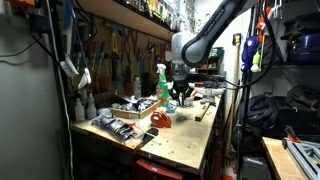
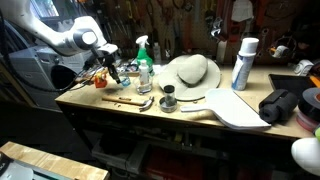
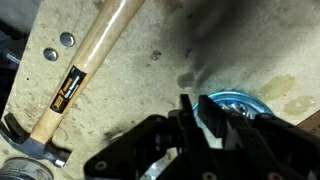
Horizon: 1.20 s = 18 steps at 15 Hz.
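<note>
Wrist view: our hand [image 3: 196, 128] sits over a blue-rimmed cup [image 3: 243, 100] near the hammer [image 3: 88, 68]; it is partly open.

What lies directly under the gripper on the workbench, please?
A round, blue-rimmed object lies under the gripper in the wrist view. The gripper covers most of it, so its middle is hidden. A wooden-handled hammer lies apart beside it.
</note>
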Tool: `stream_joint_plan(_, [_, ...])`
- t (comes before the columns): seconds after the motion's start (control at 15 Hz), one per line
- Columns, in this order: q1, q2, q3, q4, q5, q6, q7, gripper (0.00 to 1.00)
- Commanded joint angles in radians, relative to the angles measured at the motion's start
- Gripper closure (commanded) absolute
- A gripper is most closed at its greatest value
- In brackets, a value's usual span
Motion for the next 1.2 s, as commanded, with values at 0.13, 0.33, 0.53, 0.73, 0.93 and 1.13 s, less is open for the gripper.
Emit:
stream_joint_plan(0.13, [0.032, 0.006, -0.013, 0.008, 0.032, 0.005, 0.007, 0.41])
stream_joint_plan(0.33, [0.039, 0.0, -0.013, 0.021, 0.041, 0.011, 0.009, 0.19])
stream_joint_plan(0.53, [0.042, 0.0, -0.017, 0.042, 0.032, 0.014, 0.02, 0.07])
stream_joint_plan(0.73, [0.037, 0.005, -0.029, 0.069, 0.032, 0.011, 0.046, 0.07])
stream_joint_plan(0.93, [0.029, 0.024, -0.052, 0.105, 0.025, -0.005, 0.09, 0.09])
stream_joint_plan(1.13, [0.031, 0.012, -0.059, 0.099, 0.029, -0.002, 0.063, 0.01])
